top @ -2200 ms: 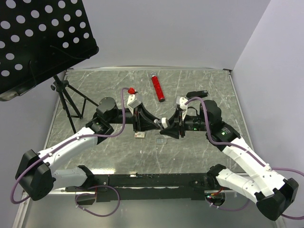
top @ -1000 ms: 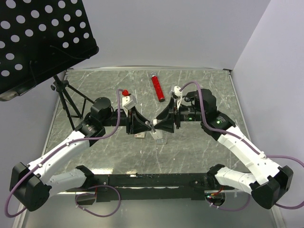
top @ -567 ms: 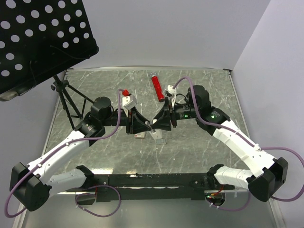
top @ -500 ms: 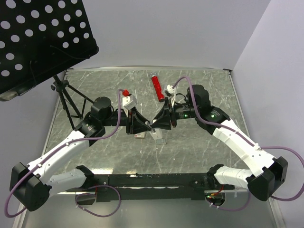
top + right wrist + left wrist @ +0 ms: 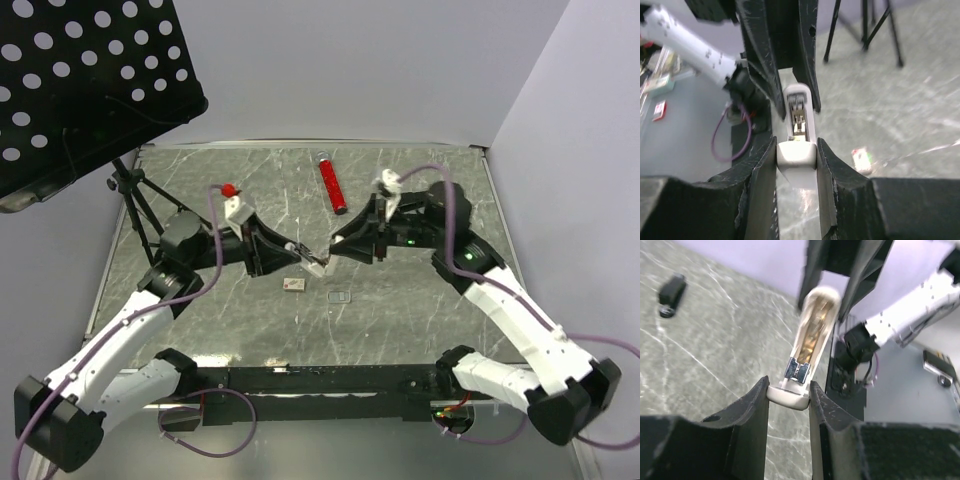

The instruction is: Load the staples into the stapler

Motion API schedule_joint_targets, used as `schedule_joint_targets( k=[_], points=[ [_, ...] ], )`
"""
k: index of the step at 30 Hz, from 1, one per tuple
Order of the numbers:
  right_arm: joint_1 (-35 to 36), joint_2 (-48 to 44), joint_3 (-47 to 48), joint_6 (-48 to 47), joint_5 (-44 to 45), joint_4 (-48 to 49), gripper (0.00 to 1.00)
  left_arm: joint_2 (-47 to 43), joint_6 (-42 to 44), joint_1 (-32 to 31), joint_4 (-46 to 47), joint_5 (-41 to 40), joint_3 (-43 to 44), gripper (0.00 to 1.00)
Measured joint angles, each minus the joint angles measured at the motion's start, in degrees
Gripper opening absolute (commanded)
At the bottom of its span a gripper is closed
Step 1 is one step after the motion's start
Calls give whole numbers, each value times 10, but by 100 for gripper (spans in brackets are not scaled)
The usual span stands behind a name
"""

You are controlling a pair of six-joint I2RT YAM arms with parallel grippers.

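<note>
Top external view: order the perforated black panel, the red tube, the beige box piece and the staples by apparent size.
1. perforated black panel, by far largest, though likely nearer the camera.
2. red tube.
3. beige box piece and staples: both tiny, too alike to rank.

You have even, soft overhead light, and shadows on the table (image 5: 400, 320) are faint. Just ahead of the left gripper (image 5: 788, 386), the stapler (image 5: 812, 325) shines pale and blurs at its far end. Beyond the right gripper (image 5: 796, 144), everything goes soft.
</note>
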Motion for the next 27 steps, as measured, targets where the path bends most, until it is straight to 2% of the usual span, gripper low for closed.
schedule_joint_targets(
  k=[5,8,17,24,27],
  points=[
    [-32,-80,-53,57,4,114,0,-46,-63,39,49,-6,-22,1],
    [-42,-117,-80,92,15,180,0,-79,-105,46,80,-39,-40,1],
    [-41,-190,-162,214,93,327,0,-180,-247,45,178,-186,-96,1],
    [-62,-222,-174,272,197,413,0,-225,-332,62,225,-305,-172,2],
    [-62,-220,-172,275,196,432,0,-222,-341,59,222,-320,-178,16]
  ],
)
